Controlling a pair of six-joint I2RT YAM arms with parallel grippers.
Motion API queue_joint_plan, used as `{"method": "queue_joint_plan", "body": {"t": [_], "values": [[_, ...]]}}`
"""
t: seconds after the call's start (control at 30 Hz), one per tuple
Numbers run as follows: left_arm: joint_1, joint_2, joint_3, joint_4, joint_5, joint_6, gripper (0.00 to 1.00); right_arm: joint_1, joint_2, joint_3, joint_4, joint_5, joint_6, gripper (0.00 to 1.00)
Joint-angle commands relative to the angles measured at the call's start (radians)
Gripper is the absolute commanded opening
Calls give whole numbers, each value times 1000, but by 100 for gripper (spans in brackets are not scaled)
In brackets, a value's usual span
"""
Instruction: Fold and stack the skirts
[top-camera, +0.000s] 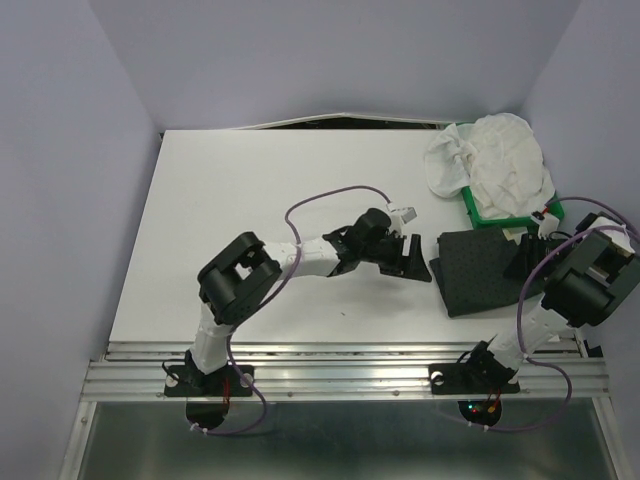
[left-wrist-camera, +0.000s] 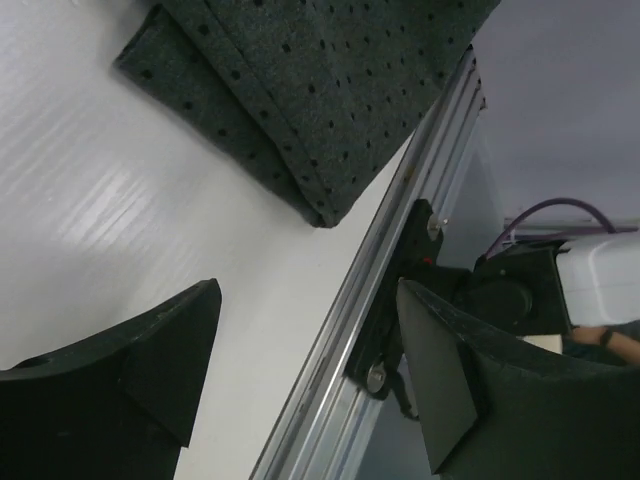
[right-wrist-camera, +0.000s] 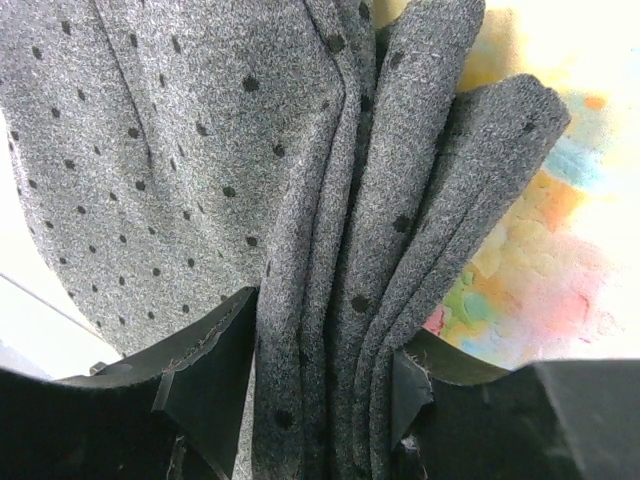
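The dark charcoal dotted skirt (top-camera: 480, 270) lies folded on the table right of centre. My right gripper (top-camera: 527, 262) is at its right edge. In the right wrist view its jaws stand open around several loose folds of the dark skirt (right-wrist-camera: 330, 200), and my right gripper (right-wrist-camera: 325, 340) does not squeeze them. The yellow floral skirt (right-wrist-camera: 540, 230) shows under those folds. The white crinkly skirt (top-camera: 495, 165) is heaped at the back right. My left gripper (top-camera: 410, 258) is open and empty just left of the dark skirt (left-wrist-camera: 320, 80), and nothing lies between the jaws of my left gripper (left-wrist-camera: 308, 300).
A green tray (top-camera: 478, 214) sits under the white heap at the back right corner. The metal rail (left-wrist-camera: 400, 250) of the table's near edge runs close to the dark skirt's corner. A purple cable (top-camera: 330, 200) loops above the left arm.
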Motion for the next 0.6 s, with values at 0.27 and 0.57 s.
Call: {"method": "queue_joint_plan", "body": {"t": [0.27,0.57], "values": [[-67,261,150,316,-64,-451,82,-1,16,55,9,40,-21,50],[-77,355,217,373,-45,-489,77,-1,7,53,0,66,-32,50]]}}
